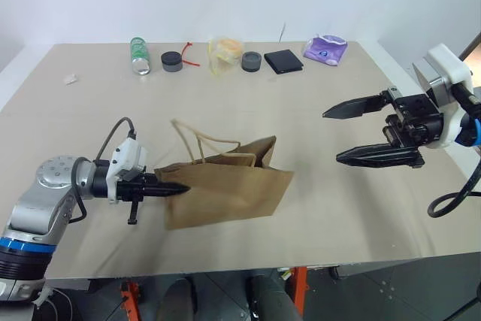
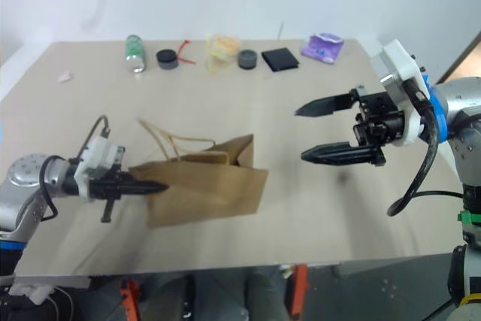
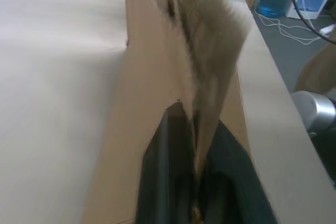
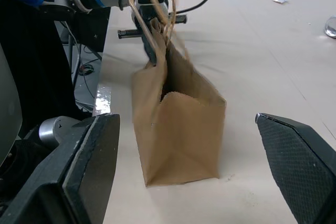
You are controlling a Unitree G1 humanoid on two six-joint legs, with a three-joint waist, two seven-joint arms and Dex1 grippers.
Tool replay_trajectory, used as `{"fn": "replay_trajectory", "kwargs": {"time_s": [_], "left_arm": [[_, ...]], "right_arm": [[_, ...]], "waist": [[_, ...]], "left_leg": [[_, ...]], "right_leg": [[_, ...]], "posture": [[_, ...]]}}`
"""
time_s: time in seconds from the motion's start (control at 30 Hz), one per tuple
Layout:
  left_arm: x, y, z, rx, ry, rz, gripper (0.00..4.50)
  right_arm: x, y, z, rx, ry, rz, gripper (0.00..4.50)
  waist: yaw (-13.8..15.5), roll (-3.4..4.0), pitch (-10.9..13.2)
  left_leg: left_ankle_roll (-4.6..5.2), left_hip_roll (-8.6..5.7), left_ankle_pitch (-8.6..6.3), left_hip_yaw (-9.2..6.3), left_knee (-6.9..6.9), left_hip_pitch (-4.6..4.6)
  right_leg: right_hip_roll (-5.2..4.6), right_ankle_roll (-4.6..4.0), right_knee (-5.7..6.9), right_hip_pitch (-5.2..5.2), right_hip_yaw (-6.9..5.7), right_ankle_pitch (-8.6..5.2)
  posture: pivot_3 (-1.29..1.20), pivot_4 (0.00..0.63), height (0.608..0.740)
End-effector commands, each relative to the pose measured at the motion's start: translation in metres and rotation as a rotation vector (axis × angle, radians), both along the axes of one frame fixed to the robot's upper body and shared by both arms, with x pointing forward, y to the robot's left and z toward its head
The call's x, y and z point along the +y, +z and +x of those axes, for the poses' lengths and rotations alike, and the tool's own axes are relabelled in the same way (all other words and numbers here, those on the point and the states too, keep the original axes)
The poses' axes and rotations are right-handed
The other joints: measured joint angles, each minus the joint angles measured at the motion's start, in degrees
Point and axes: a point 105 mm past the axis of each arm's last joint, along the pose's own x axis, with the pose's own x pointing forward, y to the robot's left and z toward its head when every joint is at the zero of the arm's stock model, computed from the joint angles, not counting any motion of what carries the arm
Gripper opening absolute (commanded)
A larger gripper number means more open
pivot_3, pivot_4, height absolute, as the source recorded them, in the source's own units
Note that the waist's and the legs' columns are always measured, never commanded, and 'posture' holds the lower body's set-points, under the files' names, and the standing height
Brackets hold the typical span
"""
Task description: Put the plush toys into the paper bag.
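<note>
Two black fingers of your left gripper point(image 1: 174, 188) pinch the paper bag point(image 1: 233, 182) edge, bag standing mid-table point(image 1: 353, 208). Right gripper point(image 1: 340, 135) hangs wide open, empty, well right of bag.

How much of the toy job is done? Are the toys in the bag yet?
No plush toys lie out on the table, so they may already be inside the paper bag, though its inside is hidden. The left claw pinches the bag's edge. The right claw hangs wide open and empty. Letting go of the bag looks like what's left.
</note>
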Motion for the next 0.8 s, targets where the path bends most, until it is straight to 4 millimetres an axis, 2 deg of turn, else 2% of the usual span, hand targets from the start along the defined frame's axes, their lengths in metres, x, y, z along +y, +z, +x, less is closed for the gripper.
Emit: {"fn": "replay_trajectory", "kwargs": {"time_s": [0.03,0.17,0.2,0.27,0.33,0.43,0.5,0.57,0.63,0.73,0.8], "left_arm": [[-0.002,0.012,-0.009,-0.038,-0.025,-0.002,2.12],[-0.003,0.043,-0.016,-0.045,0.012,-0.052,4.14],[-0.002,0.053,-0.018,-0.044,0.032,-0.076,4.40],[0.003,0.067,-0.023,-0.024,0.070,-0.105,4.40],[0.017,0.080,-0.024,0.031,0.159,-0.129,4.40],[0.049,0.095,-0.015,0.013,0.355,-0.174,4.40],[0.080,0.100,-0.001,-0.003,0.541,-0.213,4.40],[0.110,0.098,0.011,-0.022,0.701,-0.226,4.40],[0.132,0.088,0.019,-0.038,0.819,-0.166,4.40],[0.147,0.076,0.020,-0.026,0.880,-0.111,4.40],[0.148,0.072,0.018,-0.023,0.879,-0.110,4.40]], "right_arm": [[0.000,0.006,-0.003,-0.034,0.011,0.017,4.50],[0.000,0.004,0.001,-0.022,-0.001,0.029,4.50],[-0.001,0.003,0.002,-0.016,-0.010,0.033,4.50],[-0.003,0.000,0.005,-0.005,-0.028,0.041,4.50],[-0.006,-0.004,0.008,0.010,-0.048,0.048,4.50],[-0.011,-0.010,0.017,0.037,-0.109,0.050,4.50],[-0.017,-0.015,0.028,0.065,-0.181,0.051,4.50],[-0.024,-0.023,0.040,0.095,-0.255,0.048,4.50],[-0.033,-0.035,0.055,0.111,-0.343,0.032,4.50],[-0.047,-0.057,0.069,0.122,-0.450,-0.024,4.50],[-0.051,-0.061,0.074,0.128,-0.481,-0.015,4.50]], "waist": [[-0.01,0.00,0.00],[-0.01,-0.02,0.01],[-0.01,-0.01,0.01],[-0.03,-0.02,0.01],[-0.08,-0.03,0.02],[-0.15,0.00,0.04],[-0.09,-0.01,0.04],[-0.09,0.00,0.04],[-0.10,-0.02,0.03],[-0.10,-0.04,0.03],[-0.08,-0.04,0.04]], "left_leg": [[0.00,0.00,0.00,0.00,0.00,0.00],[0.00,0.01,0.00,-0.01,0.02,0.00],[0.00,0.02,0.00,-0.03,0.05,-0.01],[0.00,0.01,0.00,-0.02,0.07,-0.01],[0.01,0.01,0.00,-0.02,0.08,0.01],[0.01,0.03,-0.01,-0.02,0.09,0.03],[0.01,0.02,0.00,-0.03,0.10,0.06],[0.01,0.03,0.00,-0.03,0.11,0.10],[0.01,0.02,0.00,-0.02,0.14,0.12],[0.00,0.02,-0.02,0.02,0.15,0.10],[-0.05,0.01,-0.04,0.06,0.14,0.01]], "right_leg": [[0.00,0.00,0.00,0.00,0.00,0.00],[0.01,0.00,0.02,0.00,0.00,0.00],[0.02,0.00,0.03,0.00,-0.01,0.00],[0.01,0.01,0.04,0.01,0.00,0.00],[0.01,0.01,0.05,0.02,0.00,0.00],[0.04,0.01,0.08,0.00,-0.01,0.00],[0.04,0.00,0.09,0.01,-0.02,0.00],[0.04,0.00,0.11,0.04,-0.03,0.00],[0.03,-0.01,0.11,0.05,-0.03,0.01],[0.00,-0.01,0.10,0.03,-0.02,0.01],[-0.04,-0.01,0.10,-0.04,-0.01,0.01]], "posture": [[0.00,0.150,0.740],[0.00,0.150,0.740],[0.00,0.150,0.740],[0.00,0.150,0.740],[0.00,0.150,0.740],[0.00,0.150,0.740],[0.00,0.150,0.740],[0.00,0.150,0.740],[0.00,0.150,0.740],[0.00,0.150,0.740],[0.00,0.150,0.740]]}}
